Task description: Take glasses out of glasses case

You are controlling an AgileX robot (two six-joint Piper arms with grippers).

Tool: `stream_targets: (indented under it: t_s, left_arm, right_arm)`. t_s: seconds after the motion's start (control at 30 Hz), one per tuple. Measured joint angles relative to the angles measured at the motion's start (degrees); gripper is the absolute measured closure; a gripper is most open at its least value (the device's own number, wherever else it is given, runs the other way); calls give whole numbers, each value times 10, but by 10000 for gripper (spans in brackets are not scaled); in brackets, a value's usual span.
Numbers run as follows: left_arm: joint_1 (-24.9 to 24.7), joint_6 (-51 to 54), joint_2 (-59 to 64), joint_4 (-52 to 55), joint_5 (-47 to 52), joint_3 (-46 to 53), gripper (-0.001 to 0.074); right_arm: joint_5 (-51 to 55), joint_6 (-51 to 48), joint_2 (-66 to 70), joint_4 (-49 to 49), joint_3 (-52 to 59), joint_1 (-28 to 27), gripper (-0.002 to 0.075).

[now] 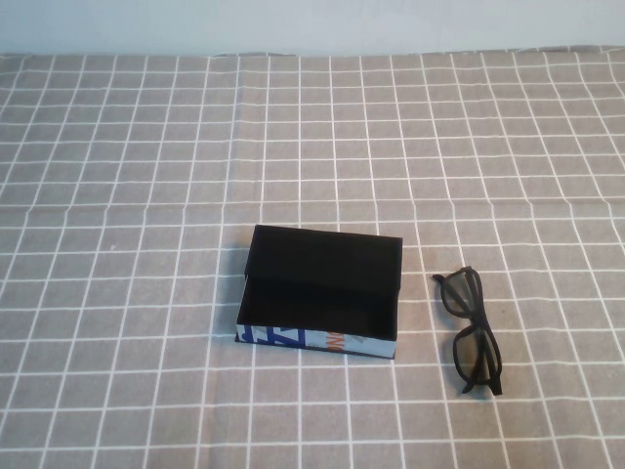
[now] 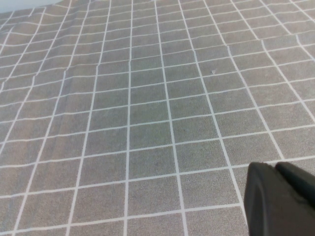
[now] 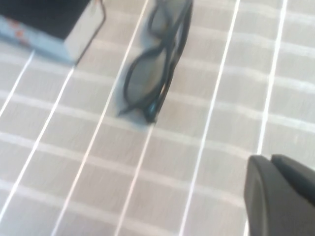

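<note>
The glasses case (image 1: 314, 341) lies open in the middle of the table, its black lid (image 1: 327, 256) folded back and its black inside empty. The black glasses (image 1: 477, 358) lie folded on the cloth just right of the case. In the right wrist view the glasses (image 3: 147, 78) lie beside a corner of the case (image 3: 74, 39). My right gripper (image 3: 270, 160) is shut and empty, off the cloth and apart from the glasses. My left gripper (image 2: 274, 166) is shut and empty over bare cloth. Neither arm shows in the high view.
A grey cloth with a white grid (image 1: 146, 147) covers the whole table. A pale wall (image 1: 312, 24) runs along the far edge.
</note>
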Motion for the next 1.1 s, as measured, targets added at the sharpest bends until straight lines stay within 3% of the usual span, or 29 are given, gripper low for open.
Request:
stream_targets:
  t_s: [0.17, 0.27, 0.53, 1.1]
  left_arm:
    - [0, 0, 0, 0, 0, 0, 739]
    - [0, 0, 0, 0, 0, 0, 739]
    - [0, 0, 0, 0, 0, 0, 739]
    - [0, 0, 0, 0, 0, 0, 739]
  right_arm:
    - [-163, 0, -115, -7, 123, -47, 743]
    - [-201, 0, -186, -7, 178, -81, 743]
    - [-105, 0, -335, 0, 190, -133, 743]
    - [-82, 0, -342, 9, 190, -143, 743]
